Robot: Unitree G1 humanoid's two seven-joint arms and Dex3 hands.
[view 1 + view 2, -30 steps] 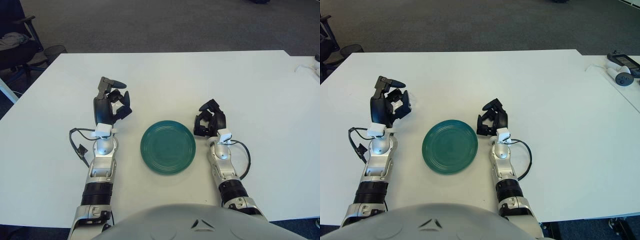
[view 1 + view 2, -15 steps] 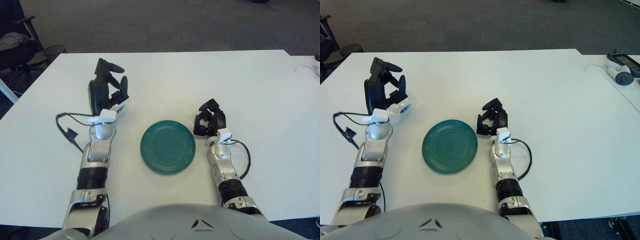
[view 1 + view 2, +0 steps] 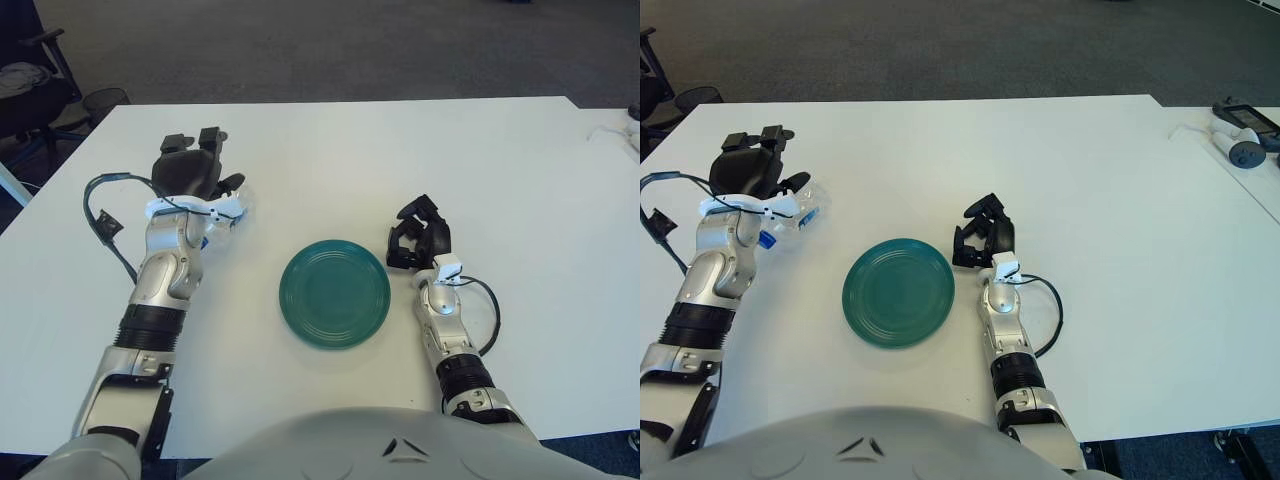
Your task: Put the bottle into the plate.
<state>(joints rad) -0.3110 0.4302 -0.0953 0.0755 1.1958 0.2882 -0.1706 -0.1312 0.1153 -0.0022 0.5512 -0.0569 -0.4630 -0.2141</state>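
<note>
A clear plastic bottle (image 3: 802, 211) with a blue cap lies on its side on the white table, left of the green plate (image 3: 335, 293). My left hand (image 3: 205, 160) hovers palm down over the bottle, its fingers stretched forward and apart, the thumb next to the bottle's upper side. Part of the bottle is hidden under the wrist. I cannot tell whether the palm touches it. My right hand (image 3: 418, 238) shows just right of the plate with its fingers curled and nothing in them.
A black cable (image 3: 100, 215) loops off my left forearm over the table (image 3: 330, 150). A grey controller (image 3: 1243, 152) lies at the far right on a neighbouring table. A chair (image 3: 30, 80) stands beyond the back left corner.
My left hand has swung left and away from me and turned palm down over the bottle, which was hidden one second ago. The right hand and the plate have stayed put.
</note>
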